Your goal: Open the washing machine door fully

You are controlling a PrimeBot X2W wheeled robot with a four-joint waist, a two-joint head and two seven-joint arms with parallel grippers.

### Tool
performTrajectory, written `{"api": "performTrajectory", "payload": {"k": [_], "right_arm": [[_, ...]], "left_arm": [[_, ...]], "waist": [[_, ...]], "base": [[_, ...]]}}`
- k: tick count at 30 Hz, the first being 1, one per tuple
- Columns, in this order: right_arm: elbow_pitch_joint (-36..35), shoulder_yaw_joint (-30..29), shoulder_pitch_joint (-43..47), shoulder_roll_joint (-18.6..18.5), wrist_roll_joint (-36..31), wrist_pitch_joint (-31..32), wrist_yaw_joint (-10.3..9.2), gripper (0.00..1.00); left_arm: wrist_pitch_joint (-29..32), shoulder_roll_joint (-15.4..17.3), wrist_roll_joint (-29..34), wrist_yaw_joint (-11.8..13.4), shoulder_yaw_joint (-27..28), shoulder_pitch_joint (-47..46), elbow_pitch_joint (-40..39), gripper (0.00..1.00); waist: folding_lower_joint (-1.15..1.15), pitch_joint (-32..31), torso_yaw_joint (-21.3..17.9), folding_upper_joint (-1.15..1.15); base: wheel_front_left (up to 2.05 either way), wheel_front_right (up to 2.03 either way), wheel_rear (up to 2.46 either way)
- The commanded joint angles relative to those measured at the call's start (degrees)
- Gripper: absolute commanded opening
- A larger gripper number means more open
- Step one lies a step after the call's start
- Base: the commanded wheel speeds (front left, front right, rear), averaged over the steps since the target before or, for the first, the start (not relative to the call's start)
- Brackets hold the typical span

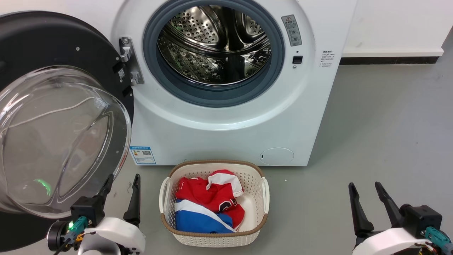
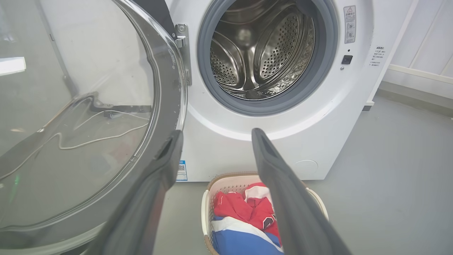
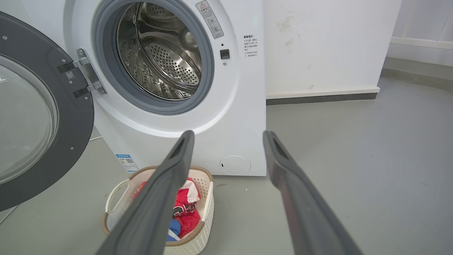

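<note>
Glossy black and wide open: the washing machine door (image 1: pixel 53 42) stands out to the left of the white machine (image 1: pixel 230 138), hanging off its metal hinge (image 1: pixel 129 60) with its inner face turned toward us. Its clear glass bowl (image 1: pixel 60 141) bulges at the camera, big in the lower left of the head view. Beside it the machine's mouth is fully exposed, a grey rubber seal (image 1: pixel 212 101) ringing a shiny perforated steel drum (image 1: pixel 216 46).

Left gripper (image 1: pixel 122 180) sits low at the lower left, fingers spread apart and holding nothing. One fingertip is just beside the bowl's lower rim (touching or not, I can't tell from here). In the left wrist view the door's dark edge lies right alongside that same finger.

Right gripper (image 1: pixel 364 186) is over at the lower right, fingers likewise parted and empty, well apart from the door, above the grey floor (image 1: pixel 382 124).

Between the two, on the floor just in front of the machine, there's a white perforated basket (image 1: pixel 264 193) with a brown rim. In it lies a heap of red, white and blue clothes (image 1: pixel 208 198).
</note>
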Motion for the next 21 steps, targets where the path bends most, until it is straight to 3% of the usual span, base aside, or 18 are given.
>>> {"api": "performTrajectory", "payload": {"k": [1, 5, 6, 21], "right_arm": [[0.11, -0.04, -0.06, 0.06, -0.07, -0.3, -0.02, 1.0], [0.31, -0.12, -0.14, 0.06, 0.04, -0.34, -0.02, 1.0], [1.37, -0.01, 0.26, 0.01, 0.07, -0.05, 0.0, 0.0], [2.37, -1.02, -1.78, 0.01, 16.55, 2.85, 0.0, 0.0]], "left_arm": [[-0.42, 0.01, 0.07, 0.03, 0.22, -0.76, 0.0, 1.0], [-0.42, -0.12, 0.14, -0.27, 0.36, -0.87, -0.33, 1.0], [0.21, -0.67, -0.06, -0.17, 0.22, 0.82, 0.82, 0.0], [4.6, -2.51, -14.95, -1.27, 2.92, 0.44, -0.45, 0.0]], "waist": [[0.0, 0.0, 0.02, 0.0], [0.0, 0.03, 0.08, 0.0], [0.0, 0.04, 0.09, 0.0], [0.0, 0.31, 0.06, 0.0]], "base": [[0.0, 0.0, 0.0], [0.0, 0.0, 0.0], [0.0, 0.0, 0.0], [0.0, 0.0, 0.0]]}}
